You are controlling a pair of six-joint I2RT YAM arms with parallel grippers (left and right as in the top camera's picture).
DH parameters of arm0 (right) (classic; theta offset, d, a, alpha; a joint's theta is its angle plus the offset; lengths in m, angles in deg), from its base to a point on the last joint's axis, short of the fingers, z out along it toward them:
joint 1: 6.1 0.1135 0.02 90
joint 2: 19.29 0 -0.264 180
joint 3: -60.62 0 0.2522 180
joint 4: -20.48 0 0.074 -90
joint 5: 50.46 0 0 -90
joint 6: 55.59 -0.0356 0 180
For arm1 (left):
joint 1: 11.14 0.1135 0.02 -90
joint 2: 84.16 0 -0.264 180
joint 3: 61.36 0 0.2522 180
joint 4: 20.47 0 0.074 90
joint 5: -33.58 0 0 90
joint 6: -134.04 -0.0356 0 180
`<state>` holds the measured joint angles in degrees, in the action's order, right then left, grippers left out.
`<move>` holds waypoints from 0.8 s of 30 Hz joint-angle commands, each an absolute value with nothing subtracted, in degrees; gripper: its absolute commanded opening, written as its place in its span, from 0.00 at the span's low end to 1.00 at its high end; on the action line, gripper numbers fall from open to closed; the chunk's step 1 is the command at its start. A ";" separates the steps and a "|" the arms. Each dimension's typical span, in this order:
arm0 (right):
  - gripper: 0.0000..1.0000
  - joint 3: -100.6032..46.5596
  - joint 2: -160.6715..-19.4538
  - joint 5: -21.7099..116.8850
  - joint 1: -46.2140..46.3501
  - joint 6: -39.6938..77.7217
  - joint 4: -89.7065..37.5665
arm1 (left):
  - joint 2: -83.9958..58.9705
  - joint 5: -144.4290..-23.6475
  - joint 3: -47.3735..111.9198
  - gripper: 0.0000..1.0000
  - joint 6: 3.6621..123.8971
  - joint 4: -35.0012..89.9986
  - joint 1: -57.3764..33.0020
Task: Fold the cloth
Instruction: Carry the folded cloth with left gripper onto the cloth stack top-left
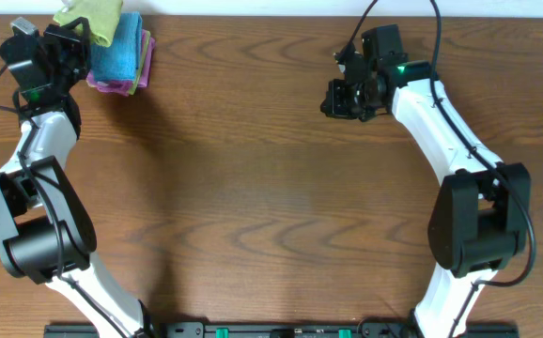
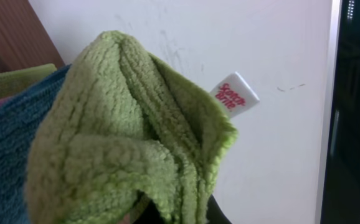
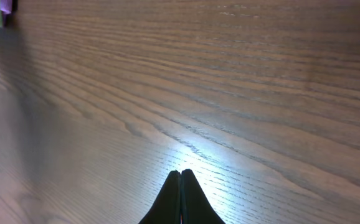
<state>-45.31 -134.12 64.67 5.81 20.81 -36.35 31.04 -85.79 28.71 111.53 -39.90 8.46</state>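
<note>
The left tool [image 1: 74, 36] is pressed together on a bunched fold of the cloth [image 2: 124, 137]. The cloth hangs crumpled from it at the far left corner of the desk [image 1: 253, 188], over a blue cloth [image 1: 119, 56] and a pink cloth [image 1: 112, 86] piled there; whether it touches them I cannot tell. The right tool [image 3: 180, 179] is pressed together on nothing, hovering over bare wood well apart from the pile. The cloth looks light, thick-piled and quite limp. It slumps into soft rolls, so it will probably hold no edge until laid flat. Its nap should grip well rather than slip. The best hold, I judge, is a hemmed corner, perhaps by the white label [image 2: 236, 98], one tool at each corner so the fabric spreads before folding.
</note>
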 commanded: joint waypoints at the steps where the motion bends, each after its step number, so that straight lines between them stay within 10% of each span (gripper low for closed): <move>1: 0.01 -45.83 -133.59 65.30 6.83 21.86 -36.51 | 33.40 -86.92 29.76 0.06 111.92 -41.12 7.71; 16: 0.01 -45.83 -133.59 65.28 8.25 21.88 -37.27 | 37.05 -90.97 36.84 0.06 105.78 -30.26 6.84; 18: 0.02 -45.83 -133.59 65.28 8.25 21.88 -37.27 | 37.05 -90.97 36.84 0.31 105.80 -29.65 6.84; 20: 0.01 -45.83 -133.59 65.28 8.25 21.88 -37.29 | 37.03 -90.99 36.84 0.95 106.15 -29.36 6.90; 24: 0.01 -45.83 -133.59 65.28 8.25 21.88 -37.38 | 37.03 -91.23 36.84 0.96 109.30 -29.21 7.65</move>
